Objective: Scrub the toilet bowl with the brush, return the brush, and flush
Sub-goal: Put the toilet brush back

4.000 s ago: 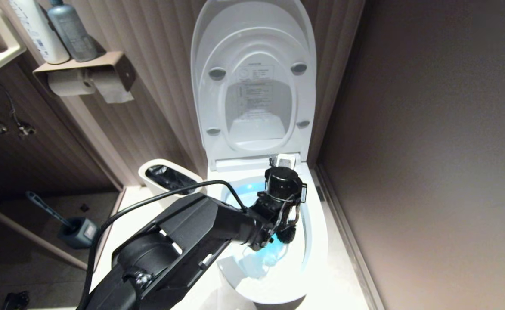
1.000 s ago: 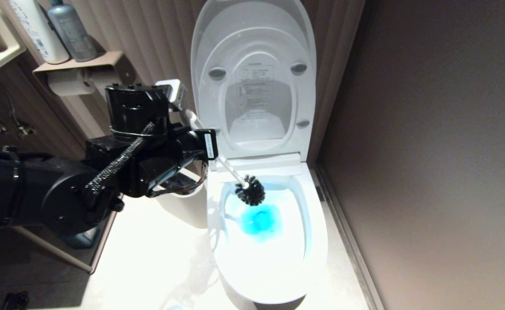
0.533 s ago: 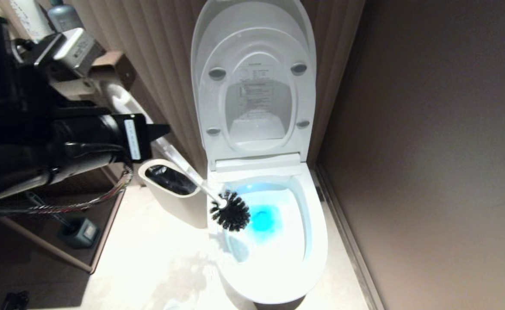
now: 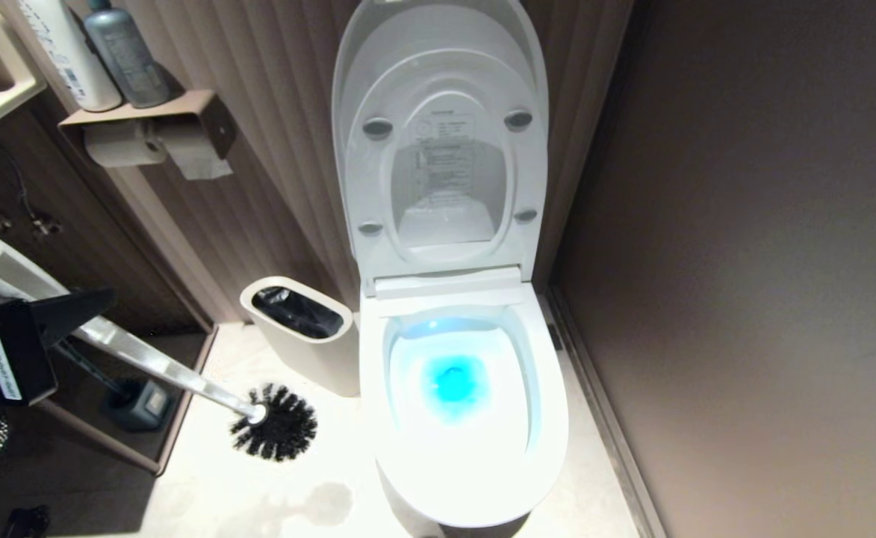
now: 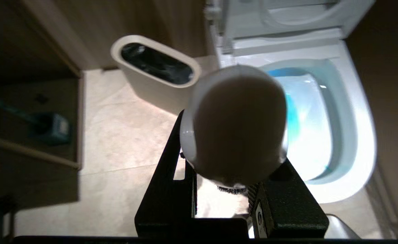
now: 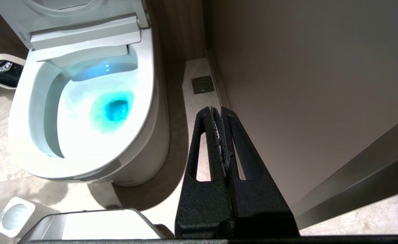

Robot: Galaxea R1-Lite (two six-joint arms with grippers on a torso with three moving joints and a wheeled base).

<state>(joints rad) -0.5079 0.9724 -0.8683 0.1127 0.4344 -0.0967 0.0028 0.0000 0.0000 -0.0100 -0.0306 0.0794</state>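
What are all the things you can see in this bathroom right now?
toilet bowl: one, white, lid up, blue water inside, by the right wall.
brush: one, white handle, black bristles, over the floor left of the toilet.
waste bin: one, off-white with black liner, on the floor beside the toilet.
blue brush in holder: one, dark blue, on the floor under the shelf at left.
toilet paper rolls: two, white, in the wall holder.
bottles: two, one white and one grey-blue, on top of the holder.
floor drain: one, grey, right of the toilet.
white stand: one, on the floor in front of the toilet.
left hand: black, gripping the brush handle.
right hand: black, shut, empty, right of the toilet.
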